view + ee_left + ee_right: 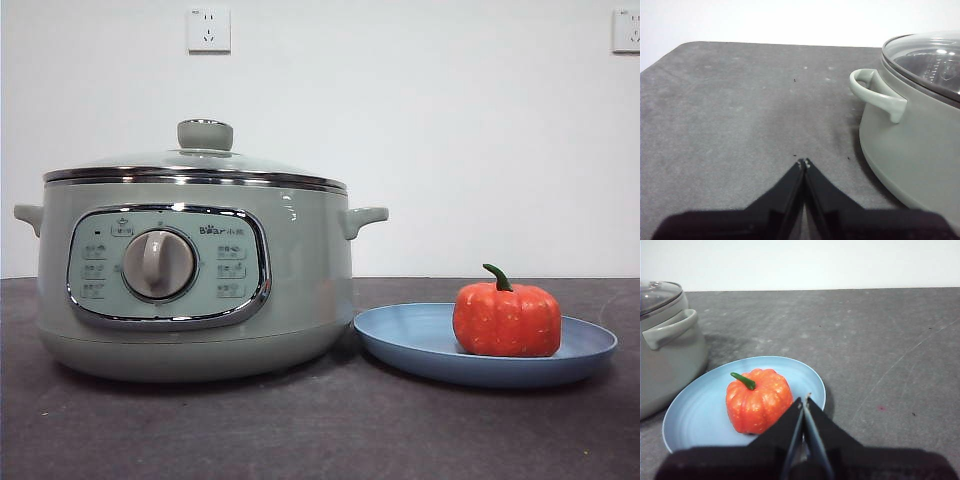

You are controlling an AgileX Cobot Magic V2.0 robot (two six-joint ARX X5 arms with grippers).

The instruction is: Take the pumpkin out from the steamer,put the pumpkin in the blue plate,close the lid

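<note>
The pumpkin sits upright in the plate just beside the steamer, and the lid rests on the steamer's rim, so by the look of things the task is finished. Both claws are pinched together with nothing in them: the left claw hangs over bare surface beside the steamer's handle, the right claw above the plate's edge near the pumpkin. All that remains, I judge, is checking the lid sits level all round and keeping both arms clear of the plate.
</note>
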